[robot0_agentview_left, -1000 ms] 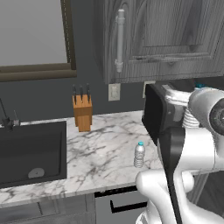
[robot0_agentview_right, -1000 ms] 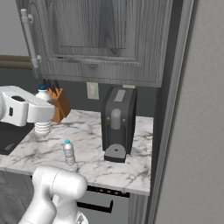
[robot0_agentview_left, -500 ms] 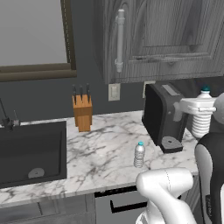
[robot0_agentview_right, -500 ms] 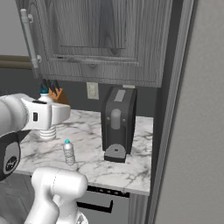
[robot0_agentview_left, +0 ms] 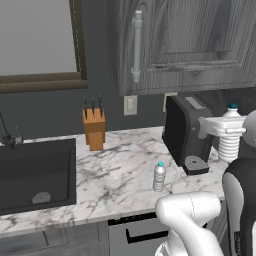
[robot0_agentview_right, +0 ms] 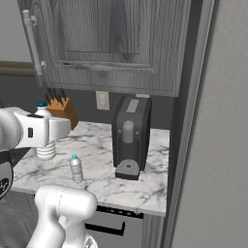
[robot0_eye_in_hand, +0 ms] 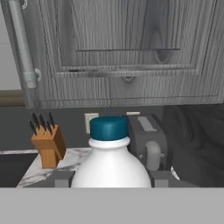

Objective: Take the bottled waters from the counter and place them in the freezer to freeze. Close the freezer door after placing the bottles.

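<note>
My gripper (robot0_agentview_left: 226, 126) is shut on one bottled water (robot0_agentview_left: 230, 142), held upright in the air in front of the counter (robot0_agentview_left: 125, 172). The hand view has that bottle (robot0_eye_in_hand: 111, 164) close up, white-clear with a blue cap, between my two fingers (robot0_eye_in_hand: 63, 178). From the right base view the held bottle (robot0_agentview_right: 45, 145) hangs left of the black coffee machine (robot0_agentview_right: 130, 138). The other bottled water (robot0_agentview_left: 159, 176) stands on the marble near the front edge (robot0_agentview_right: 75, 168). A tall light-grey panel (robot0_agentview_right: 223, 145) rises at far right; I cannot tell whether it is the freezer door.
A wooden knife block (robot0_agentview_left: 94, 129) stands at the back of the counter. The black sink basin (robot0_agentview_left: 35, 172) lies at the left. Grey wall cabinets (robot0_agentview_left: 190, 45) with a long bar handle (robot0_agentview_left: 136, 47) hang overhead. A dark cabinet side (robot0_agentview_right: 186, 121) borders the counter's right end.
The arm has swung its links around while the held bottle stayed high and sank a little in front of the counter. The bottle on the counter has not moved.
</note>
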